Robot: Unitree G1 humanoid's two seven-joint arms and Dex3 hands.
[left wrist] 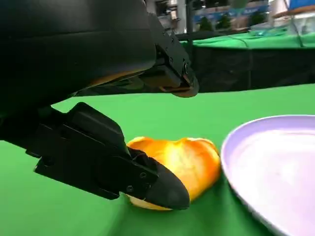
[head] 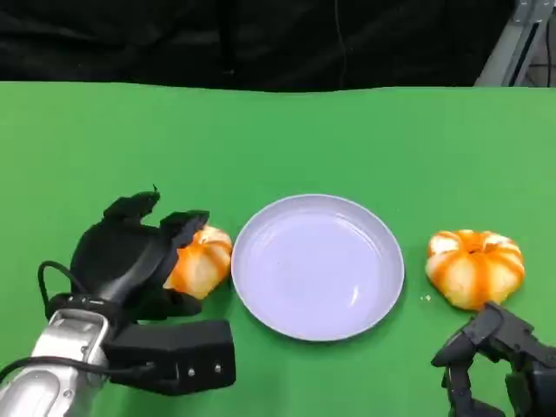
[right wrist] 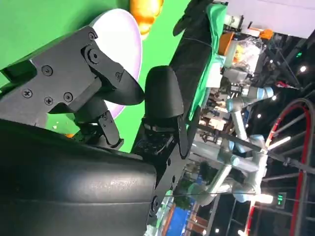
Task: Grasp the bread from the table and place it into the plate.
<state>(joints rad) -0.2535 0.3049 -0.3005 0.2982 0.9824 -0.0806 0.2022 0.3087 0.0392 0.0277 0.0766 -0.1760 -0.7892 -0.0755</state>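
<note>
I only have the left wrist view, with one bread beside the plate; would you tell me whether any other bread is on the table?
Observer: Yes, a second bread lies on the opposite side of the plate.
Operator: Thank you. Where is the right hand?
Observer: The right hand is on the robot's side of that second bread, fingers closed, holding nothing.
Operator: Is the whole plate empty?
Observer: Yes, the head view shows nothing lying in it.
</note>
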